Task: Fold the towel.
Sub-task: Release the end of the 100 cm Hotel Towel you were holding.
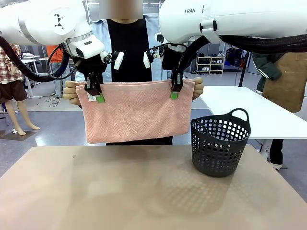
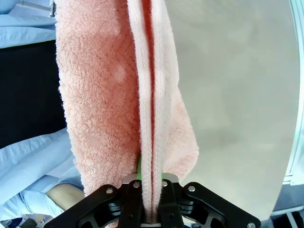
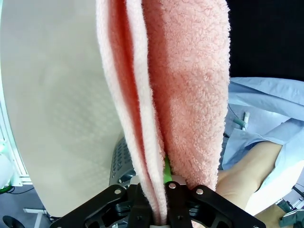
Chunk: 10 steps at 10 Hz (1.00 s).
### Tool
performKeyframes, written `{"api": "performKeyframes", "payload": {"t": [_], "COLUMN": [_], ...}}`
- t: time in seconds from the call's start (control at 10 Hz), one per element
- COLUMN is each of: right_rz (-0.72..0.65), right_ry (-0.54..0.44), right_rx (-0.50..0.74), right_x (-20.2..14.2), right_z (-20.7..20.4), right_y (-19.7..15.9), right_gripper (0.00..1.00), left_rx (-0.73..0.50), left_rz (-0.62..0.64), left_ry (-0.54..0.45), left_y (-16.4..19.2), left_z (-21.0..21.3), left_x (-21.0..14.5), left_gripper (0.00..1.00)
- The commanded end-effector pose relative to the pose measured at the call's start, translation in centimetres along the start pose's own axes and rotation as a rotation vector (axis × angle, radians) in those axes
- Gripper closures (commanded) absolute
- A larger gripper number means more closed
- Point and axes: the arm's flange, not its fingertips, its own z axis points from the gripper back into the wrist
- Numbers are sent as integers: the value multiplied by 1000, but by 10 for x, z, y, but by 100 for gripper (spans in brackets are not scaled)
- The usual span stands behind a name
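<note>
Clamping the towel point(image 1: 132, 115) by its top edge, upper centre of frame, your left gripper point(image 1: 99, 97) and right gripper point(image 1: 174, 94) hang it flat for folding.

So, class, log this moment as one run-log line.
towel: doubled, hanging | left claw: shut on top edge | right claw: shut on top edge | person's hands: holding top corners | basket: on table

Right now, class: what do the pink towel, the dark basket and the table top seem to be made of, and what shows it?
Towel: terry cloth, probably cotton; fuzzy pile, herringbone weave. Basket: likely moulded plastic, matt dark grey; uniform round holes, smooth handles. Table top: smooth beige sheet, perhaps laminate; soft sheen.
</note>
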Motion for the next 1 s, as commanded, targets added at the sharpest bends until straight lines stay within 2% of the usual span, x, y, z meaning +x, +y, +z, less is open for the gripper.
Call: {"api": "performKeyframes", "payload": {"t": [0.0, 0.7, 0.8, 0.9], "right_rz": [1, 1, 0, -4], "right_ry": [3, 3, 0, 0], "right_rx": [-6, -6, -1, -14], "right_x": [-1, -1, 0, 0], "right_z": [2, 2, 1, 1], "right_y": [0, 0, 0, 1], "right_gripper": [100, 100, 96, 73], "left_rx": [3, 3, 0, 4], "left_rz": [4, 4, -1, 13], "left_ry": [4, 4, 0, -9], "left_y": [1, 1, 0, 0], "left_z": [1, 1, 0, 1], "left_x": [-2, -2, 0, 0], "left_gripper": [100, 100, 94, 47]}}
